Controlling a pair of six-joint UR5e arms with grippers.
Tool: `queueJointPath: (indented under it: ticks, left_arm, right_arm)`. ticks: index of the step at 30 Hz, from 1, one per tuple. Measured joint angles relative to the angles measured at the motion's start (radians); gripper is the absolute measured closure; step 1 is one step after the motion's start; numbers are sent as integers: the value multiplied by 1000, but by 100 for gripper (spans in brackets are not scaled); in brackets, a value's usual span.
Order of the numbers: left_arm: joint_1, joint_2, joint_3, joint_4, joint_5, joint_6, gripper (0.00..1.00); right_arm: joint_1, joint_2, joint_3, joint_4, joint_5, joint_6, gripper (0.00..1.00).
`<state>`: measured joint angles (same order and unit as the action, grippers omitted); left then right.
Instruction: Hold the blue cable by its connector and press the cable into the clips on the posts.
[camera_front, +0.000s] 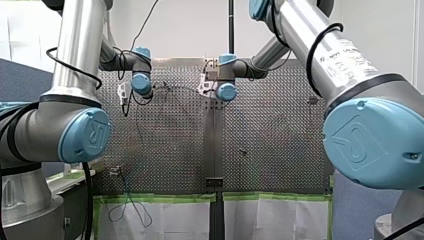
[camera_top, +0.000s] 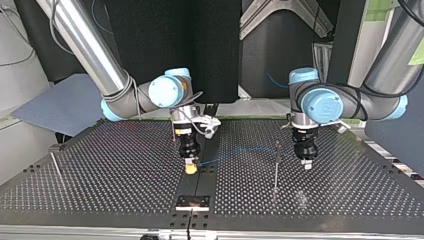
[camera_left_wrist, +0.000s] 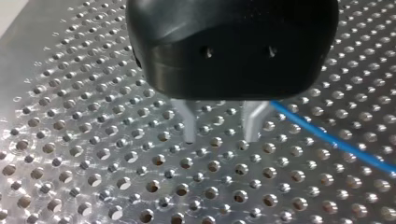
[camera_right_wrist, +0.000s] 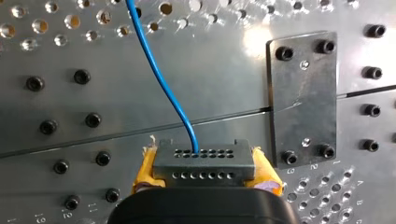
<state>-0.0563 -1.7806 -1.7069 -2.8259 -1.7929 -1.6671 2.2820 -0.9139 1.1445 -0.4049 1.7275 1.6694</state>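
Thin blue cable (camera_right_wrist: 159, 77) rose from a grey, hole-pierced connector block (camera_right_wrist: 203, 164). My right end effector (camera_top: 190, 167) was clamped on that block, yellow pads (camera_right_wrist: 145, 170) either side, low over the perforated metal counter (camera_top: 100, 175) near its middle seam. The cable trailed across the counter toward my left end effector (camera_left_wrist: 220, 139), whose metal fingers stood apart on nothing, the cable just beside them.

I judged the hold made and the pressing not yet begun. The next move called for carrying the connector so the cable lay over the slim dark post (camera_top: 276, 167) between the two end effectors, then pushing down. Its clip was too small to make out.

A black bolted plate (camera_right_wrist: 301, 100) lay just beside the connector. Open counter lay on every side, with its edges well apart from both end effectors.
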Motion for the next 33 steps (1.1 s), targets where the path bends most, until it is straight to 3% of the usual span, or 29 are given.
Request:
queueJointPath:
  ticks: [12, 25, 33]
  left_arm:
    - [-38, 63, -8, -106, -89, -22, 1]
    - [-120, 129, -100, -204, -36, -21, 1]
    - [-194, 171, -104, -206, -84, -50, 1]
  right_arm:
    - [9, -37, -4, 59, -1, 0, 100]
    - [23, -39, -3, 120, -2, 0, 100]
    - [35, -39, -3, 137, -2, -1, 100]
